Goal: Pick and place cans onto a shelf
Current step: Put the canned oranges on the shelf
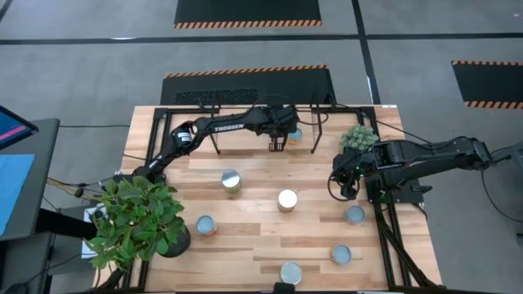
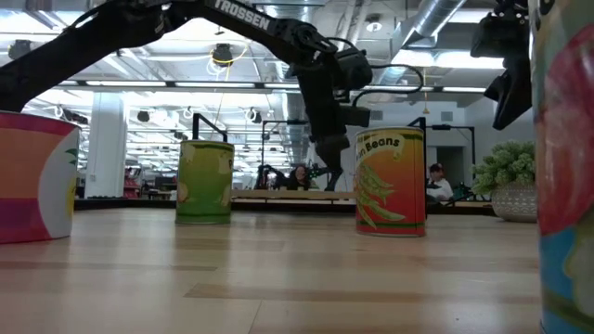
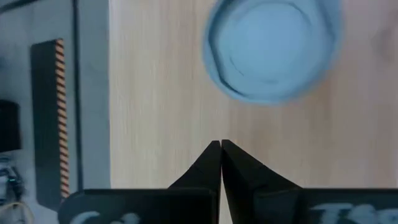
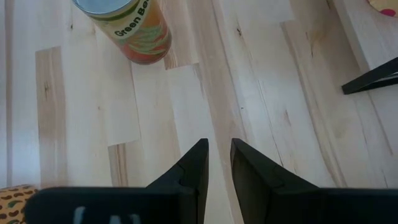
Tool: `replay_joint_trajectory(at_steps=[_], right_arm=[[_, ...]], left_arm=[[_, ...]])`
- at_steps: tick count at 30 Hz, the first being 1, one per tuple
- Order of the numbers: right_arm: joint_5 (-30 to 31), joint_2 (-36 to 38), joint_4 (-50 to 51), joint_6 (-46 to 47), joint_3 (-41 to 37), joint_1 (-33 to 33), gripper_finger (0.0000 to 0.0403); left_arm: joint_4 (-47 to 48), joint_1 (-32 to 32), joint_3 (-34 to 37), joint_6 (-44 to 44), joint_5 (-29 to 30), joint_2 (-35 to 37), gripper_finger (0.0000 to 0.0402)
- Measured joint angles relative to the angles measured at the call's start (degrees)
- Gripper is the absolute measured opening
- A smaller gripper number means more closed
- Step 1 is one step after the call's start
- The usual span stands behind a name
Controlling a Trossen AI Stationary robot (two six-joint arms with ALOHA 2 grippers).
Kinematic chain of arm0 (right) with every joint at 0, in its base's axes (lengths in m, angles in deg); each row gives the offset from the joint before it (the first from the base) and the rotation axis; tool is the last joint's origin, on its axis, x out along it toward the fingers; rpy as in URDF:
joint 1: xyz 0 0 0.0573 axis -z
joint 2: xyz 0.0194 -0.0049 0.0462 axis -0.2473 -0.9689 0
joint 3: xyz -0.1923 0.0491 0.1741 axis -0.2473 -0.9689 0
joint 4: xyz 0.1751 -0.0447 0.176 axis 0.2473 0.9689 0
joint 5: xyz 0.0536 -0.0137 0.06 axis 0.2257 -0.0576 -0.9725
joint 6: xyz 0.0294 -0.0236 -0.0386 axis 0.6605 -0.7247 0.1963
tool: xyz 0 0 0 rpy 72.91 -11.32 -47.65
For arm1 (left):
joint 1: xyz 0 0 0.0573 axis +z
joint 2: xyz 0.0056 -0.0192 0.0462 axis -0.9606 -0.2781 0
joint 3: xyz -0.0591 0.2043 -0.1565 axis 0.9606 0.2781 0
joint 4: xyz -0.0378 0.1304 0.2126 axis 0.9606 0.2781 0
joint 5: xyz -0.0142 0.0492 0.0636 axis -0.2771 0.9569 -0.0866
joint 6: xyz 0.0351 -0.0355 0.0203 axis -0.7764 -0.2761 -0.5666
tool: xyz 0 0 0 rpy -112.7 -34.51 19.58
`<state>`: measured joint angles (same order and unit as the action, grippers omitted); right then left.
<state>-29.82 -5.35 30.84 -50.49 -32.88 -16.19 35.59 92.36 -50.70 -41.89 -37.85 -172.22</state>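
The shelf [image 1: 245,147] stands along the table's far edge, and one blue-topped can [image 1: 294,135] stands on it. My left gripper [image 1: 276,145] is shut and empty just left of that can; its wrist view shows the can's top [image 3: 270,46] ahead of the fingertips [image 3: 221,144] and the board [image 3: 155,93]. My right gripper [image 1: 343,189] is open a little and empty over the table's right side [image 4: 217,146]. The orange Green Beans can [image 1: 288,200] stands left of it [image 4: 127,28]. A green can [image 1: 231,181] and several others [image 1: 355,215] stand upright on the table.
A large potted plant [image 1: 135,220] stands at the table's near left. A small plant [image 1: 357,137] stands at the far right beside my right arm. More cans stand near the front edge [image 1: 291,273] and at the left [image 1: 206,225]. People show in the room behind [image 2: 299,176].
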Motion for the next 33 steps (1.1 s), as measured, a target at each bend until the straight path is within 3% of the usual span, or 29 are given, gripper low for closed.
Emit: replay_joint_trajectory(at_steps=[4,12,17,33], right_arm=[[-0.01,0.0,0.14,0.0,-0.02,-0.01,0.0095],[-0.01,0.0,0.15,-0.04,-0.02,0.02,0.0095],[-0.01,0.0,0.15,-0.02,0.0,0.02,0.0095],[-0.01,0.0,0.15,-0.02,0.0,0.02,0.0095]], left_arm=[[-0.7,-0.04,-0.15,-0.29,-2.43,-0.6,0.0002],[-1.6,-0.57,-0.07,-1.49,-0.78,-1.14,0.0002],[-4.66,-0.96,-0.04,-0.52,-4.44,-1.25,0.0002],[-8.64,-2.5,-0.23,-1.98,-1.42,-1.25,0.0002]])
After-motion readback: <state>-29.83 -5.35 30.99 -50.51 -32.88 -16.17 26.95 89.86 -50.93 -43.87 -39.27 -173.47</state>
